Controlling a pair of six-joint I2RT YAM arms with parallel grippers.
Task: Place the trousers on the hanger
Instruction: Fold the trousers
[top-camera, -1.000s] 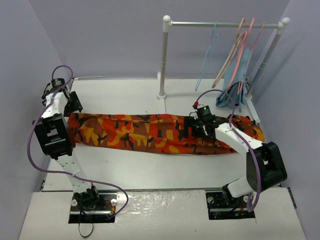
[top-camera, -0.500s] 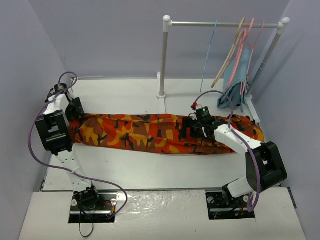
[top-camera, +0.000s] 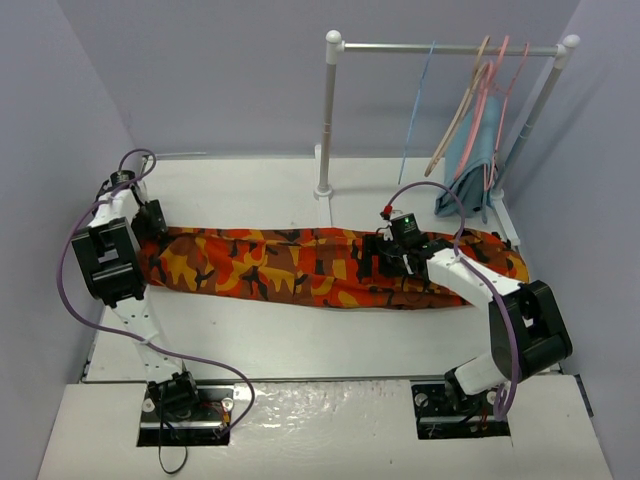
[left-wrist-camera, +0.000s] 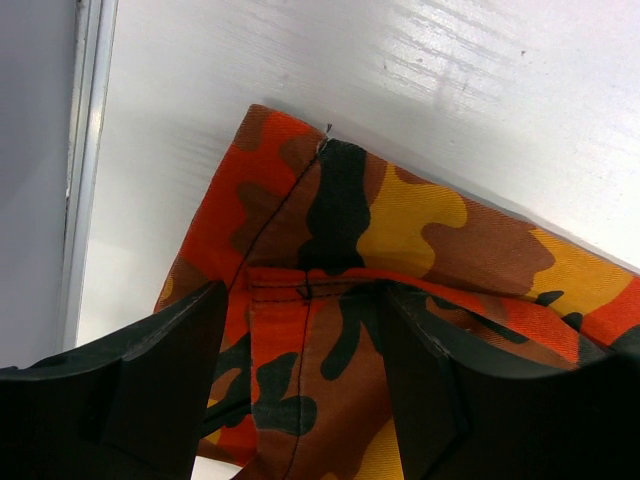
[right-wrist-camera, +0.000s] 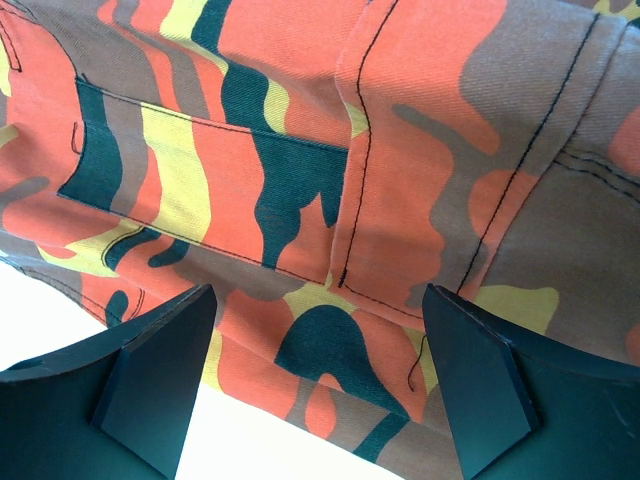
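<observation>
The camouflage trousers (top-camera: 300, 265) lie flat across the table from left to right. My left gripper (top-camera: 152, 225) is at their left end. In the left wrist view it (left-wrist-camera: 300, 400) is open, with the hem of the trousers (left-wrist-camera: 330, 230) between the jaws. My right gripper (top-camera: 378, 258) is low over the right part. In the right wrist view it (right-wrist-camera: 320, 390) is open wide over the trousers (right-wrist-camera: 300, 180), near their edge. The light-blue wire hanger (top-camera: 415, 115) hangs edge-on from the rail.
A white rack with a post (top-camera: 326, 120) and rail (top-camera: 450, 47) stands at the back. A tan wooden hanger (top-camera: 458, 110), a pink hanger (top-camera: 492, 100) and a teal cloth (top-camera: 468, 160) hang at its right end. Grey walls close in on both sides.
My left gripper has shifted slightly down onto the trousers' left end. The blue hanger has swung to edge-on. The right arm has barely moved.
</observation>
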